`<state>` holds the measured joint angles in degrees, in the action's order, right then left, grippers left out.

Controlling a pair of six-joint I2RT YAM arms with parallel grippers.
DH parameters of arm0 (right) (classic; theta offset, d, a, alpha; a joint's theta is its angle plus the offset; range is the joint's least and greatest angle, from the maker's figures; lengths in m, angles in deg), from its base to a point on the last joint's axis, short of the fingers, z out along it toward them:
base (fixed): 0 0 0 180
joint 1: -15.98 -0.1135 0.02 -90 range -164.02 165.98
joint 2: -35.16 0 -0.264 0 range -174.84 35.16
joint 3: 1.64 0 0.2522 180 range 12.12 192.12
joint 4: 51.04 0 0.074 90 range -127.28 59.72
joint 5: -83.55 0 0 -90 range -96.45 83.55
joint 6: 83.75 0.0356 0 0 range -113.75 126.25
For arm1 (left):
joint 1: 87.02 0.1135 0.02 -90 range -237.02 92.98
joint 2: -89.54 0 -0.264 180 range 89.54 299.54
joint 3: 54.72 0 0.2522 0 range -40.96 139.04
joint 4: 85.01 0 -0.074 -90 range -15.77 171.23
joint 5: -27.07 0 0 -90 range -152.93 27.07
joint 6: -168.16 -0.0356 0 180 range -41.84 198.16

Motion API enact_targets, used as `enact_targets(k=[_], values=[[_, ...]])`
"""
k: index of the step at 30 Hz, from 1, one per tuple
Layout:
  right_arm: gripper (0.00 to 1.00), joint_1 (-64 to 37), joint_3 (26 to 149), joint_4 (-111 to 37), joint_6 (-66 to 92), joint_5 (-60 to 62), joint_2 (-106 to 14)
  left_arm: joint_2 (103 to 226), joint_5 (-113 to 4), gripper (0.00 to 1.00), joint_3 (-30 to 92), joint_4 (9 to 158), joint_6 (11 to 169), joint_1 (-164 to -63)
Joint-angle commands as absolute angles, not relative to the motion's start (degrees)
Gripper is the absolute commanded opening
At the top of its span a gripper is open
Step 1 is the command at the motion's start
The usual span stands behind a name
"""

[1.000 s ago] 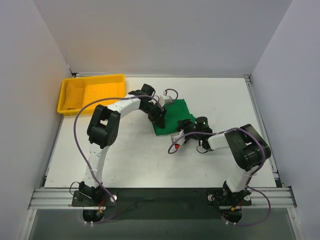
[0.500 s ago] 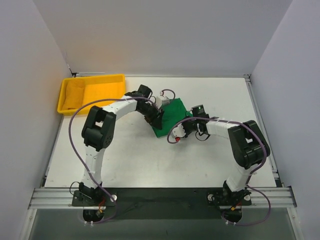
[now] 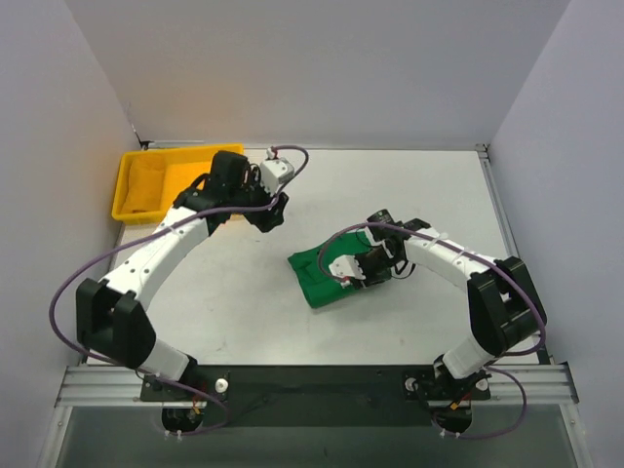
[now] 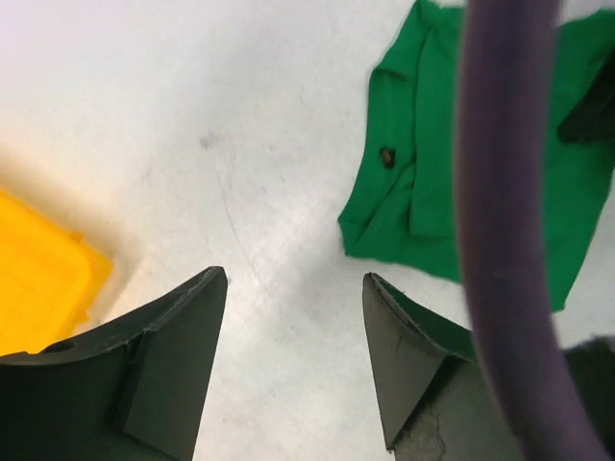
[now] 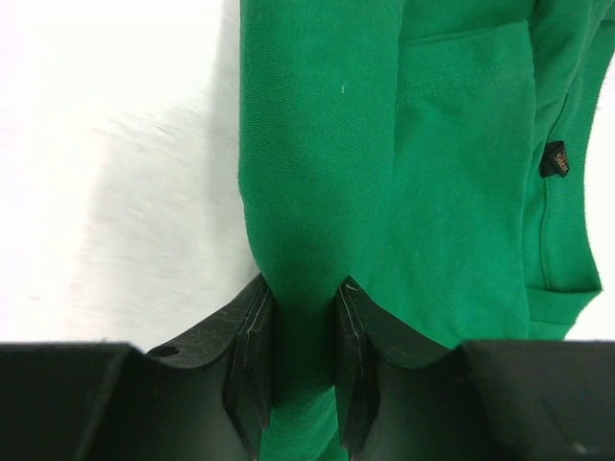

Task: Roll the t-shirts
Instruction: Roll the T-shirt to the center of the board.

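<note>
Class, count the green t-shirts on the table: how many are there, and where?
1. The green t-shirt lies folded near the table's middle, one fold pinched in the right tool. The yellow tray at the far left shows no green, though its contents are unclear.

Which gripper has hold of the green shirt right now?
The right gripper: it is pinched shut on a fold of the green t-shirt. The left gripper is open over bare table, beside the yellow tray, holding nothing.
</note>
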<state>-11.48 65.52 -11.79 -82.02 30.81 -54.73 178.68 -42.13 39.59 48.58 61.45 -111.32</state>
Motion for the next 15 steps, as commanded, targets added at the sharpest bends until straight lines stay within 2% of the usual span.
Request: enact_targets(k=[1, 2, 6, 11, 15], values=[[0.14, -13.37, 70.82, 4.79, -71.03, 32.22, -53.60, 165.42, -58.60, 0.78, 20.11, 58.61, 57.60, -115.23], [0.14, -13.72, 71.35, 5.25, -69.79, 32.57, -53.78, 160.08, -60.88, 0.97, 17.42, 63.77, 57.68, -115.93], [0.14, -14.69, 73.54, 9.20, -67.85, 33.97, -56.50, 153.09, -62.93, 0.97, 10.89, 64.72, 54.96, -116.38], [0.13, -14.60, 81.10, 16.76, -65.13, 36.87, -65.28, 146.43, -48.09, 0.89, 9.67, 58.46, 48.75, -117.07], [0.13, -13.81, 87.52, 22.03, -64.24, 39.86, -72.93, 138.68, -44.47, 0.89, -0.76, 62.85, 43.54, -121.29]])
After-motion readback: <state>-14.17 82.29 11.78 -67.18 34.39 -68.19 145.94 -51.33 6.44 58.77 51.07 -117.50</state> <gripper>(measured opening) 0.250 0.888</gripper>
